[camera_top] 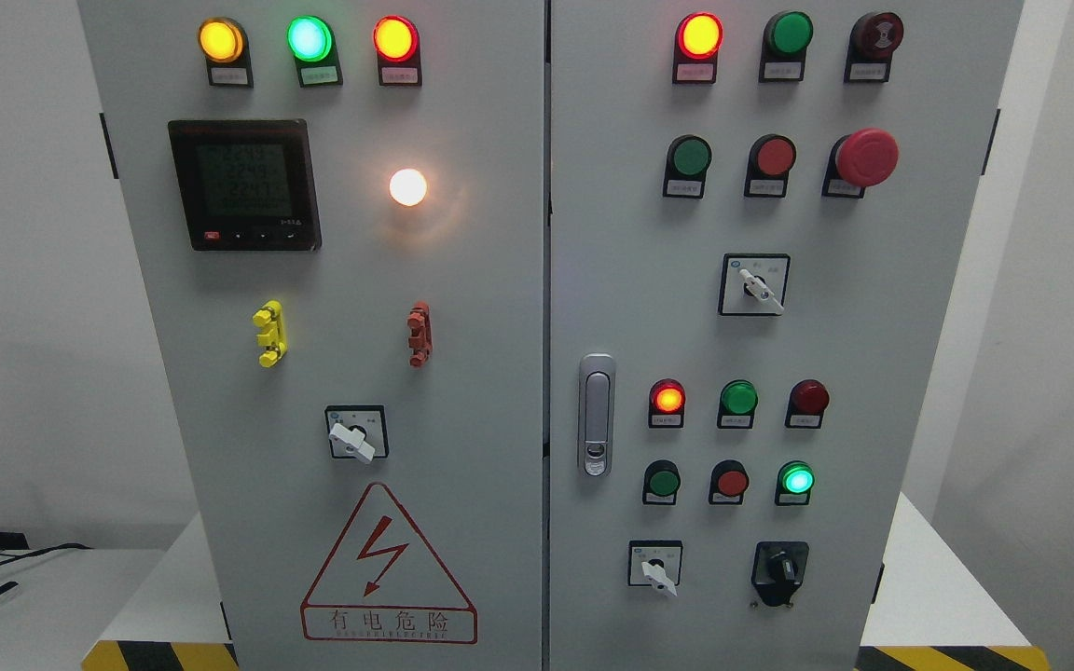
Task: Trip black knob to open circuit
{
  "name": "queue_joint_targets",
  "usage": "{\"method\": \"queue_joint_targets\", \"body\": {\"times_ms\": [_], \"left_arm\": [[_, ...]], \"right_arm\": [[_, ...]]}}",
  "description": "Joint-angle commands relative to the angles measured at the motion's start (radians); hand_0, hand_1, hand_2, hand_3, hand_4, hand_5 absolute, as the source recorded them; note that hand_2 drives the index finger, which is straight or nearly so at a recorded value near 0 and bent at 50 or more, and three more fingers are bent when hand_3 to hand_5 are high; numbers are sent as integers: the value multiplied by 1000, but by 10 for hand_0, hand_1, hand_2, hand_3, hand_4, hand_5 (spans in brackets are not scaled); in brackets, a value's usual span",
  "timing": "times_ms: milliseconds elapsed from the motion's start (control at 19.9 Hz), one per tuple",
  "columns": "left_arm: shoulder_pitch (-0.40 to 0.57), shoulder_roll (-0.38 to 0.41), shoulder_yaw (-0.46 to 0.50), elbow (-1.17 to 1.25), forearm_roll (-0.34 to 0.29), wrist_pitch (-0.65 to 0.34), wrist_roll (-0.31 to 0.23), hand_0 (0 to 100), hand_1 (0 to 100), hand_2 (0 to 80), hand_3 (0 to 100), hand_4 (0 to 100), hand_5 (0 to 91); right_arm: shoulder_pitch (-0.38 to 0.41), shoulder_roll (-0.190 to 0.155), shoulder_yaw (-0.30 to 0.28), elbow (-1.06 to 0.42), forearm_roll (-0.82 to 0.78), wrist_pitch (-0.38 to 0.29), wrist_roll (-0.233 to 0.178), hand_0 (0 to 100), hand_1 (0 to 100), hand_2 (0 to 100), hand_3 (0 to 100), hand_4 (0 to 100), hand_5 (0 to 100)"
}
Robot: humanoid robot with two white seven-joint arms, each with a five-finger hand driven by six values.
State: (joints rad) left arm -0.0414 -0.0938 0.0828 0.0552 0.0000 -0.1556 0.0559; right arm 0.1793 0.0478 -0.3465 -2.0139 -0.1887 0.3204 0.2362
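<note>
A black rotary knob (780,570) sits at the lower right of the grey cabinet's right door (779,335), its handle standing about upright. To its left is a white selector switch (656,568). Neither of my hands nor any arm shows in the head view.
The right door carries lit and unlit round lamps, a red mushroom stop button (866,157), another white selector (756,285) and a silver door latch (597,415). The left door has a meter (244,184), a white selector (355,435) and a red warning triangle (388,567). Cables lie at the lower left.
</note>
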Motion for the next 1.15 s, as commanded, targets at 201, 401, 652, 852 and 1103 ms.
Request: {"method": "queue_joint_targets", "body": {"times_ms": [201,401,652,852,1103], "left_arm": [[0,-1,0,0,-31,-1,-1,120,389,0,0,0,0],[0,0,0,0,-31,-1,-1,120,389,0,0,0,0],[0,-1,0,0,-31,-1,-1,120,389,0,0,0,0],[0,-1,0,0,-31,-1,-1,120,389,0,0,0,0],[0,0,0,0,-31,-1,-1,120,389,0,0,0,0]], "right_arm": [[31,-5,-88,-75,-45,2,5,0,0,272,409,358,355],[31,-5,-83,-75,-45,-1,5,0,0,258,404,345,347],[32,-6,-78,-75,-45,-4,5,0,0,244,393,333,339],[34,-6,-75,-75,-45,-3,5,0,1,238,390,329,335],[40,-5,-75,-75,-45,-4,5,0,11,235,386,329,334]]}}
